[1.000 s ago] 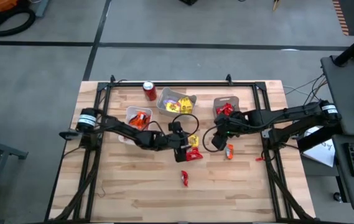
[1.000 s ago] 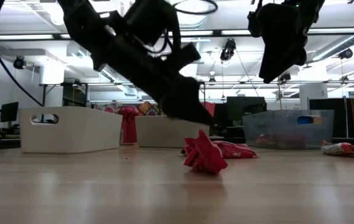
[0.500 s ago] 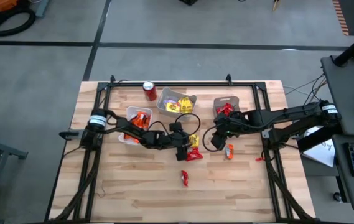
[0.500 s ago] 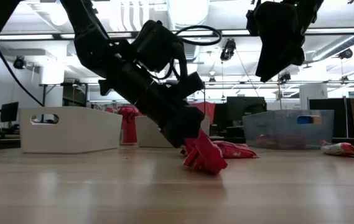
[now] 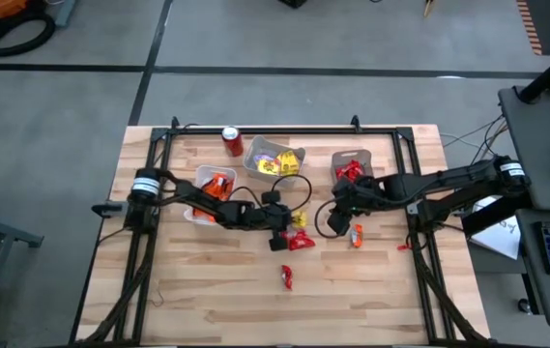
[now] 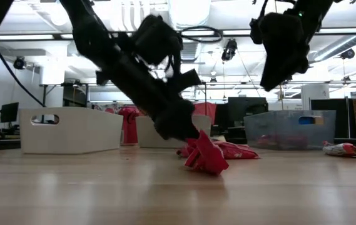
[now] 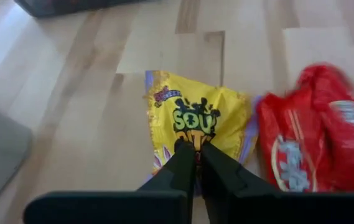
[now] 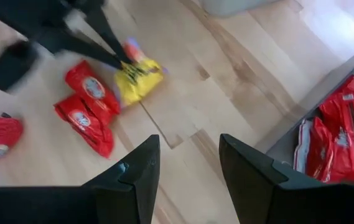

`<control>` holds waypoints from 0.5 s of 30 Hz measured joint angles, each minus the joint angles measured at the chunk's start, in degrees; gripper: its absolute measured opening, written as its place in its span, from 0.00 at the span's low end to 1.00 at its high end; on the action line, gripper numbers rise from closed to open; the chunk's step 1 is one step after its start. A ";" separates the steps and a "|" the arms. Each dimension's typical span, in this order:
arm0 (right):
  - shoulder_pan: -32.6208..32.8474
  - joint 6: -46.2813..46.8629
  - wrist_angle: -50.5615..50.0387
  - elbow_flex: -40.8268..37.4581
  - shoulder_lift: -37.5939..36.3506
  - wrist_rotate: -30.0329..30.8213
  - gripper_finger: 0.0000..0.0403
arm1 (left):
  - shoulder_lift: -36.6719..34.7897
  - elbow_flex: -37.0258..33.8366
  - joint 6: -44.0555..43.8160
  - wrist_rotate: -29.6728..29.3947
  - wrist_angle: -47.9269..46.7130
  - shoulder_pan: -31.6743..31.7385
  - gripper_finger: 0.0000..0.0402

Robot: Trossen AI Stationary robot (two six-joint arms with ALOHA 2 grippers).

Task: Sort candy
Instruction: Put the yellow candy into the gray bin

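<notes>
The left gripper (image 7: 193,157) has its fingers pinched together on a yellow candy packet (image 7: 195,121) printed "SOU…", seemingly Sour Patch, lying on the table (image 5: 207,290) just beside red packets (image 7: 313,149) with blurred white lettering. Its arm reaches low from the left. The right gripper (image 8: 186,165) hovers farther off, fingers apart, near a bin (image 8: 344,124) holding red candy.

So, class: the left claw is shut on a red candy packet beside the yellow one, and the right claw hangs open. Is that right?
Not quite. The left wrist view shows the left claw shut on the yellow packet, with the red packet lying beside it. The right claw does hang open.
</notes>
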 joint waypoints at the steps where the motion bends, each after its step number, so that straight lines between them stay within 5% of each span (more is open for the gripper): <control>1: 0.00 0.18 -0.18 -0.46 0.00 0.01 0.39 | -1.36 -0.02 -0.02 0.17 -1.46 -0.15 0.01; 15: 1.59 2.74 9.85 -5.93 0.00 3.98 0.39 | -19.64 -0.82 2.00 -0.80 -15.00 -2.11 0.00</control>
